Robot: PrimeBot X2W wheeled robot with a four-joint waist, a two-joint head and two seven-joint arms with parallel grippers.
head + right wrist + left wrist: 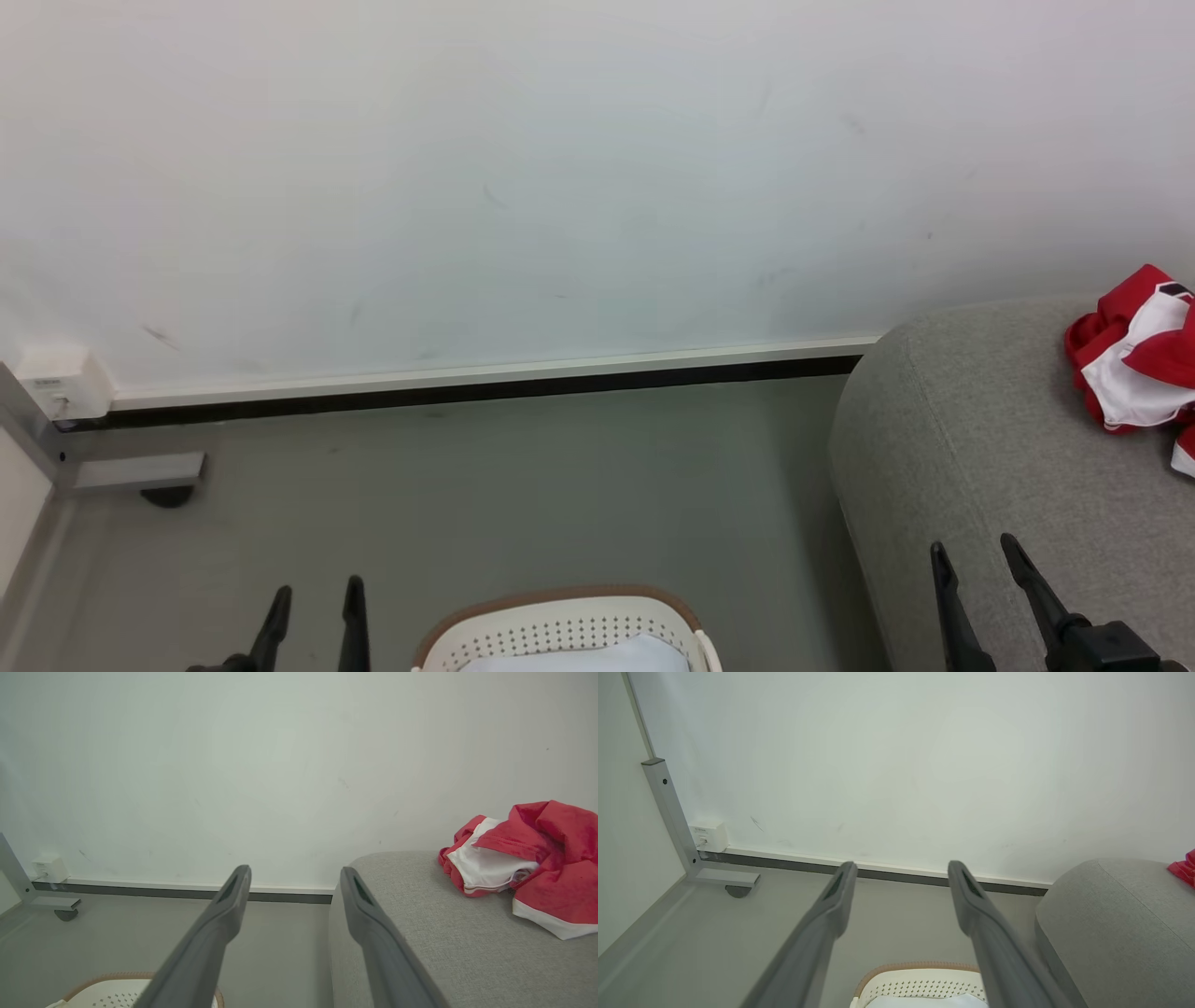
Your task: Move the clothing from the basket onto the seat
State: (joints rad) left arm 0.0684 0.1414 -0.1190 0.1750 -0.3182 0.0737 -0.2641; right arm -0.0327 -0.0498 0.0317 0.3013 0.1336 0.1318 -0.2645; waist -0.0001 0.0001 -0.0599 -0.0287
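Clothing on seat; left gripper, right gripper spread wide, empty

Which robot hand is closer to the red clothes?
The right hand, by the grey seat where the red clothes lie. The left hand is on the other side of the basket, farther away.

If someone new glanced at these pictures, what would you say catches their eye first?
The red and white clothing stands out, crumpled on the grey seat at the right. Next comes the white basket on the floor at the bottom centre of the head view, flanked by the open, empty left pincer and right pincer.
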